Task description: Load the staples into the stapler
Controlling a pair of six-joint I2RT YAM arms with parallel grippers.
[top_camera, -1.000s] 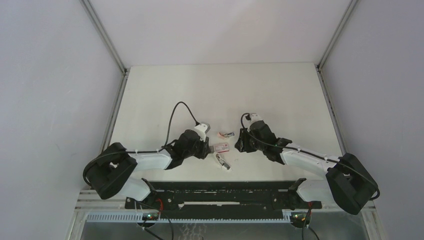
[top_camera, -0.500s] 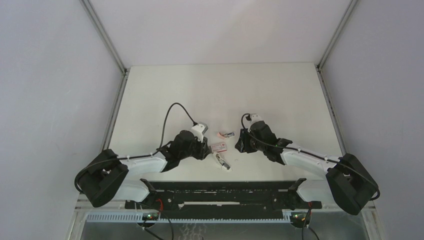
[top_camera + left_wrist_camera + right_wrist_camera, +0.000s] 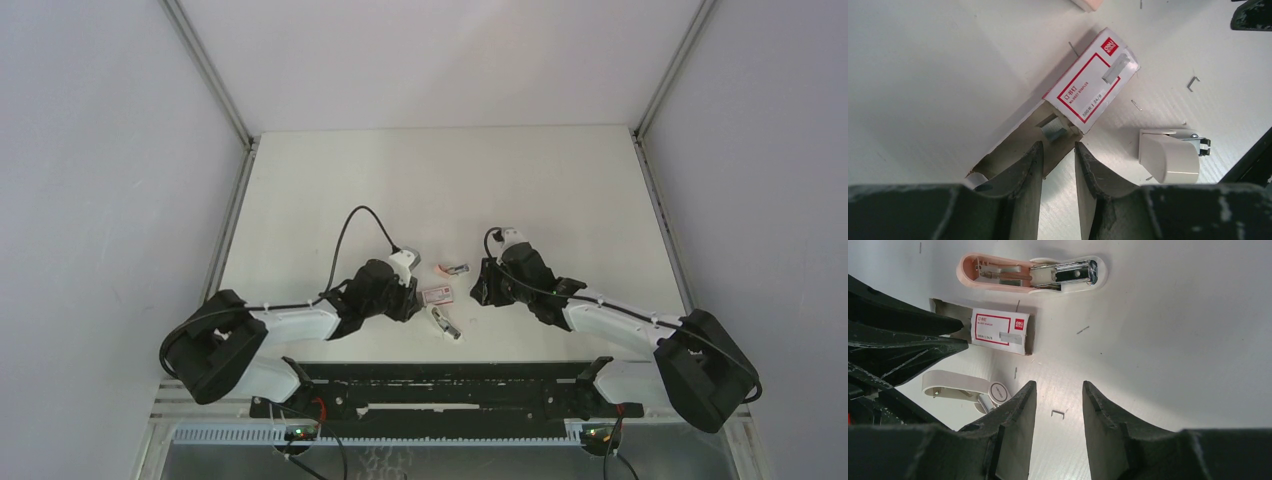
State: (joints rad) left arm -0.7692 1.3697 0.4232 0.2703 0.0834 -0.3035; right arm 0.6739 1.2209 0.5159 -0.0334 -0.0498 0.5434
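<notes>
The left claw [image 3: 1058, 146] is hovering low over the tabletop [image 3: 1173, 340], just at the open end of the staple box [image 3: 1093, 85]. Its 2 fingers [image 3: 1030, 170] are standing a little apart, with a narrow gap between them, and they are not clamping anything that the pictures show. The cardboard tray [image 3: 1015, 142] is sticking out of the box toward this claw, and the left finger is covering a part of it. 1 strip of staples [image 3: 1054, 129] is lying in the tray, just in front of the fingertips. A 2nd strip [image 3: 1118, 67] is lying on top of the box, near its far end.

The right claw [image 3: 1058, 384] is hanging on the other side of the box, well apart from it. Its fingers are also standing apart, and only bare tabletop and 1 loose staple [image 3: 1058, 413] are showing between them.

The stapler [image 3: 1033, 272] is lying opened flat on the tabletop, beyond the box and near it but not touching it. Its pink half is pointing toward the left arm, and its white half with the metal channel is pointing toward the right arm. No staples are visible in the channel.

A white tool [image 3: 1168, 157] with a metal end is lying near the box, on the side closer to the arm bases. A few single staples are lying scattered around these things.
</notes>
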